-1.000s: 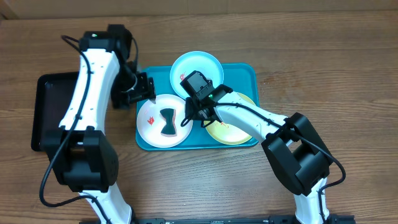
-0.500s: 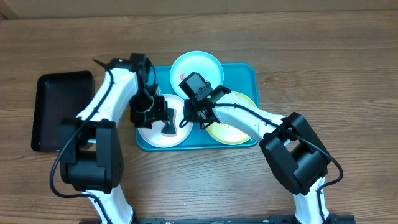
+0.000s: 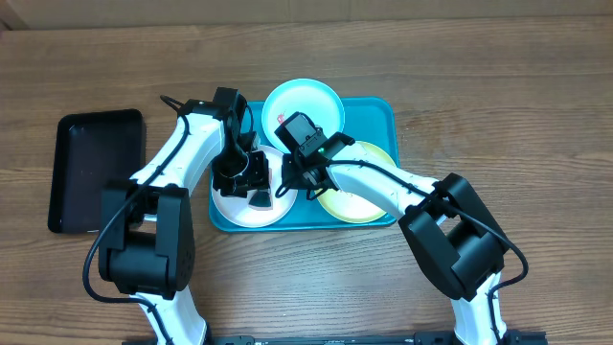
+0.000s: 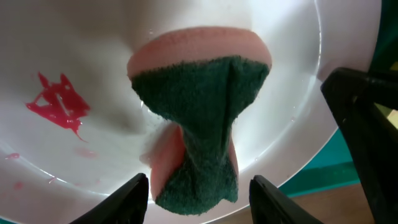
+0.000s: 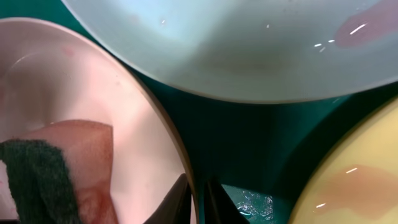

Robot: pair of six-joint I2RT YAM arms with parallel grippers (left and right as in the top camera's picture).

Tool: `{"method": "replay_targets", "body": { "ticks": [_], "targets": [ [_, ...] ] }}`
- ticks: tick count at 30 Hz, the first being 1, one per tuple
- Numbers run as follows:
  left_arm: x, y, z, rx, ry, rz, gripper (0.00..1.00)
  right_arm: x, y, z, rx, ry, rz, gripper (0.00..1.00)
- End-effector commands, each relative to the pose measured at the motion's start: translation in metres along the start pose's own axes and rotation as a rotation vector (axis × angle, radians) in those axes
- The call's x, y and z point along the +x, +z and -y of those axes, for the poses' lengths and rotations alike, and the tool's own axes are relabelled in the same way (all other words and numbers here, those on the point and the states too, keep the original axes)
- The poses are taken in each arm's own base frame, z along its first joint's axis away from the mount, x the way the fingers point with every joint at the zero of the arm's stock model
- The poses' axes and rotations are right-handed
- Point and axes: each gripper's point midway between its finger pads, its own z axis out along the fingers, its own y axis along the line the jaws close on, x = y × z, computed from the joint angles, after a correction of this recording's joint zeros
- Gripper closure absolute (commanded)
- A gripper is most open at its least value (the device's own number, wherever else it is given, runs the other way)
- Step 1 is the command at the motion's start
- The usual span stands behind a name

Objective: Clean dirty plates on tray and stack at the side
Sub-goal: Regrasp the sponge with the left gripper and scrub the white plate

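Note:
The turquoise tray [image 3: 378, 120] holds three plates. The white plate [image 3: 230, 199] is at the left, with a red smear [image 4: 59, 102] and a green-and-pink sponge [image 4: 199, 124] lying in it. My left gripper [image 4: 199, 198] is open just above the sponge, one finger on each side. My right gripper [image 5: 198, 199] is shut on the white plate's [image 5: 93, 106] right rim. The light blue plate [image 3: 302, 105] sits at the back. The yellow-green plate [image 3: 359, 196] sits at the right, with a faint orange smear in the right wrist view [image 5: 354, 177].
A smaller black tray [image 3: 91, 168] lies on the wooden table to the left of the turquoise tray. The two arms meet closely over the white plate. My right gripper's black finger [image 4: 367, 124] shows at the right edge of the left wrist view.
My left arm has swung right from beside the black tray and come down over the sponge on the white plate. My right gripper has stayed on the plate's rim.

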Motion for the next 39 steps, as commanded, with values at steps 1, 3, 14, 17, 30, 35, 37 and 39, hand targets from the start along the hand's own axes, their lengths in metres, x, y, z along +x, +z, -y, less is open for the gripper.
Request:
{"method": "replay_targets", "body": {
  "ticks": [1, 3, 14, 17, 30, 35, 37, 39],
  "targets": [
    [0.002, 0.004, 0.002, 0.012, 0.005, -0.013, 0.47, -0.002, 0.000, -0.002, 0.000, 0.001, 0.009, 0.92],
    [0.002, 0.004, 0.003, 0.012, 0.006, -0.012, 0.46, -0.002, 0.000, -0.002, 0.000, 0.001, 0.009, 0.92],
    [-0.004, 0.008, 0.014, 0.012, 0.032, 0.023, 0.44, -0.002, 0.000, -0.003, -0.002, 0.000, 0.010, 0.92],
    [-0.007, 0.009, 0.013, 0.011, 0.028, 0.038, 0.44, -0.002, 0.000, -0.003, -0.002, 0.000, 0.010, 0.92],
    [-0.013, 0.023, -0.008, -0.083, -0.004, 0.085, 0.80, -0.002, 0.000, -0.003, -0.002, 0.000, 0.011, 0.92],
    [-0.018, 0.021, -0.015, -0.117, -0.007, 0.108, 0.90, -0.002, 0.000, -0.003, -0.002, 0.000, 0.011, 0.92],
    [-0.022, 0.018, -0.030, -0.204, -0.012, 0.132, 0.96, -0.002, 0.000, -0.003, -0.002, -0.001, 0.011, 0.92],
    [-0.024, 0.014, -0.047, -0.304, -0.018, 0.150, 0.96, -0.002, 0.000, -0.003, -0.001, -0.004, 0.011, 0.92]
  ]
}}
